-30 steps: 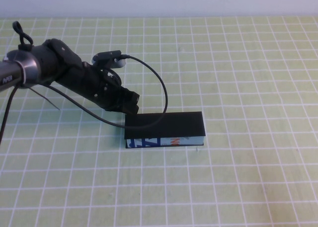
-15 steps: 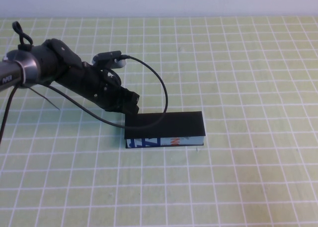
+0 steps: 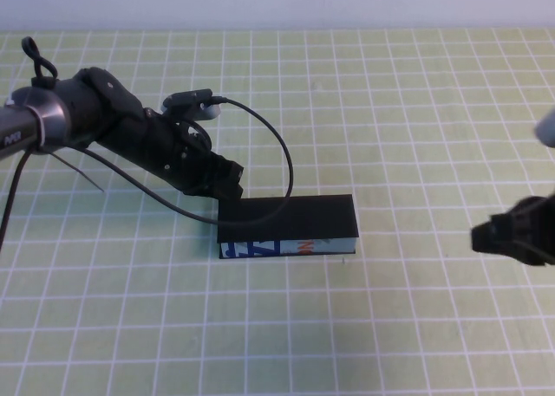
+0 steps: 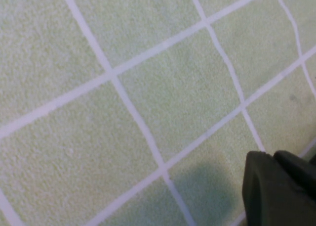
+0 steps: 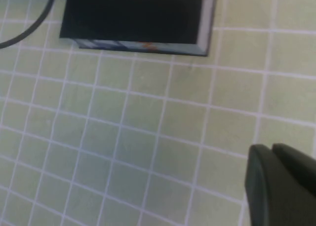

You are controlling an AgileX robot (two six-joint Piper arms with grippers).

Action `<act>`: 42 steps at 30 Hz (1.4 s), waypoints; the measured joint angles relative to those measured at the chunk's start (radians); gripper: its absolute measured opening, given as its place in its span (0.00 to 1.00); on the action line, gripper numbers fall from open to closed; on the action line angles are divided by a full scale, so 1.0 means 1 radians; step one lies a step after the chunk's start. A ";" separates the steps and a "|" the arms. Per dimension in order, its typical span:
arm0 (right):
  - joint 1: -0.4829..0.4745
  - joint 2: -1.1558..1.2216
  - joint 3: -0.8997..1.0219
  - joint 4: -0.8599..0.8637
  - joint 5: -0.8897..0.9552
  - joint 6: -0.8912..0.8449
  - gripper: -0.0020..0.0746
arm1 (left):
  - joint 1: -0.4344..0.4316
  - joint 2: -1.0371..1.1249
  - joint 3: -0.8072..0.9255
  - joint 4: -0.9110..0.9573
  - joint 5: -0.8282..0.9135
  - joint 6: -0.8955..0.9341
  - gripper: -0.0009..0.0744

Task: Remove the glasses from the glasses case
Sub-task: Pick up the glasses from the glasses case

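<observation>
With the glasses case (image 3: pixel 288 227) lying lid-down and closed on the gridded worktop (image 3: pixel 416 110), the left end effector (image 3: pixel 224 181), fully closed, braces the case's left end while the closed right end effector (image 3: pixel 496 236) waits nearby.

You've got 1 glasses case (image 3: pixel 287 226), lid shut, 2 grippers: left gripper (image 3: pixel 227 188) by case's left end, right gripper (image 3: pixel 486 237) at right edge, 1 gridded mat (image 3: pixel 416 110)
</observation>
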 joint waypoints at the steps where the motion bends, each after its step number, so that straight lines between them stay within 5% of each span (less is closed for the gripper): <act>1: 0.033 0.063 -0.051 -0.011 0.002 -0.008 0.00 | 0.000 0.000 0.000 0.000 0.000 0.000 0.01; 8: 0.378 0.464 -0.408 -0.257 0.017 -0.016 0.00 | 0.000 0.000 0.000 0.000 0.003 0.000 0.01; 13: 0.520 0.679 -0.589 -0.450 0.039 -0.058 0.00 | 0.000 0.000 0.000 0.000 0.005 0.000 0.01; 26: 0.548 0.715 -0.653 -0.460 0.021 -0.306 0.02 | 0.000 0.000 0.000 0.000 0.006 0.002 0.01; 36: 0.548 0.717 -0.653 -0.478 -0.040 -0.530 0.38 | 0.000 0.000 0.000 0.000 0.006 0.002 0.01; 42: 0.548 0.744 -0.653 -0.524 -0.058 -0.555 0.43 | 0.000 0.000 0.000 -0.001 0.006 0.001 0.01</act>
